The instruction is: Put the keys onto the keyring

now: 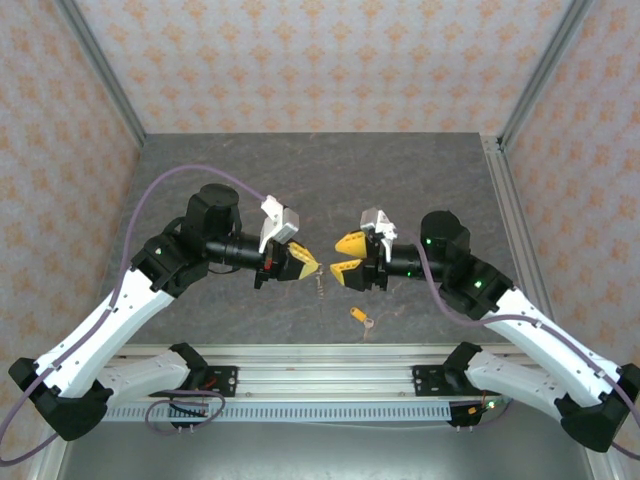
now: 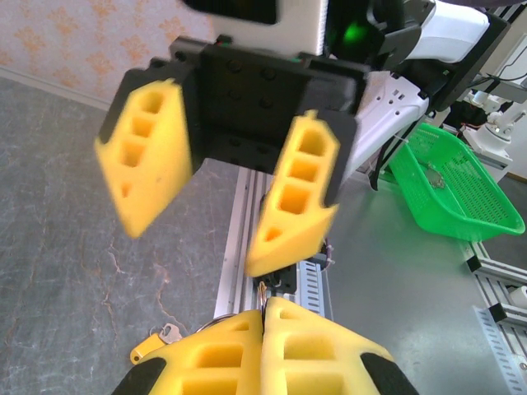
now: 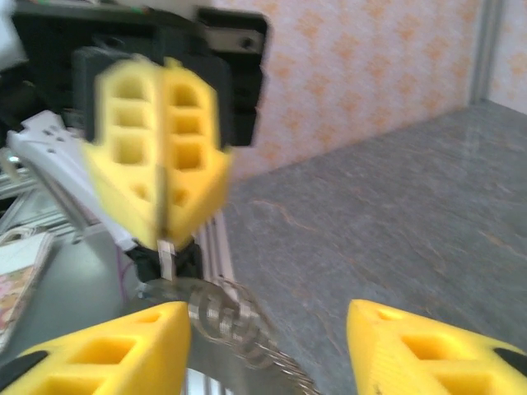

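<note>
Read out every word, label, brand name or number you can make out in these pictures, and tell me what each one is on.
No text can be read anywhere.
Walls: a repeated ornament, no lettering.
Key on the table and keyring hanging from the left gripper: any stamp is too small or blurred to read.
Green basket: no label seen.

no legible text, labels, or numbers

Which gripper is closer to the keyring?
Left. The left gripper is shut on the keyring, which dangles from its tips; the right gripper stands open a little to the ring's right.
</note>
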`<state>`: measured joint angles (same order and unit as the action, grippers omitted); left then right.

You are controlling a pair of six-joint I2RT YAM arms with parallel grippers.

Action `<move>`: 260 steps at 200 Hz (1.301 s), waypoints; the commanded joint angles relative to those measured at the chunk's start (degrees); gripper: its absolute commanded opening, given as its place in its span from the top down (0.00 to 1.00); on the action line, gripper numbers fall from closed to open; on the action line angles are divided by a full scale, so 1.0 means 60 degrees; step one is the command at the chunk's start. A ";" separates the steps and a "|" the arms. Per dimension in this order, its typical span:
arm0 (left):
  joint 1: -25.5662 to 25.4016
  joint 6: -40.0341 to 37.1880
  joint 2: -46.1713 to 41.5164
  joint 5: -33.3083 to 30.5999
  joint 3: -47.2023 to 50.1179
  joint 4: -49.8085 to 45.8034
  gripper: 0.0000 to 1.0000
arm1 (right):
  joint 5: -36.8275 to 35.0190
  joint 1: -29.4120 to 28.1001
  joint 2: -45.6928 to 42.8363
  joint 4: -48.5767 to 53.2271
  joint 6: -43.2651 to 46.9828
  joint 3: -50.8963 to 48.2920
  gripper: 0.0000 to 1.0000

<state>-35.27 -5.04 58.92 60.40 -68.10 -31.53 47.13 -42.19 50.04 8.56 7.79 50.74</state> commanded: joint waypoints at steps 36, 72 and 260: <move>-0.0092 -0.0065 -0.0327 -0.0151 0.0254 0.0218 1.00 | -0.2059 0.0533 -0.0599 -0.0197 -0.1900 -0.1236 0.29; -0.0099 -0.0336 -0.0371 -0.0405 0.0348 0.0003 1.00 | -0.2387 0.0615 -0.0013 0.0527 -0.2739 -0.1591 0.29; -0.1457 -0.1799 -0.0759 -0.3555 0.0467 -0.0992 1.00 | -0.2105 0.0719 0.1279 0.1798 -0.3671 -0.3162 0.36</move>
<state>-43.44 -15.53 53.80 39.64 -65.89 -37.10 36.34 -38.39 57.23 15.05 -15.35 31.99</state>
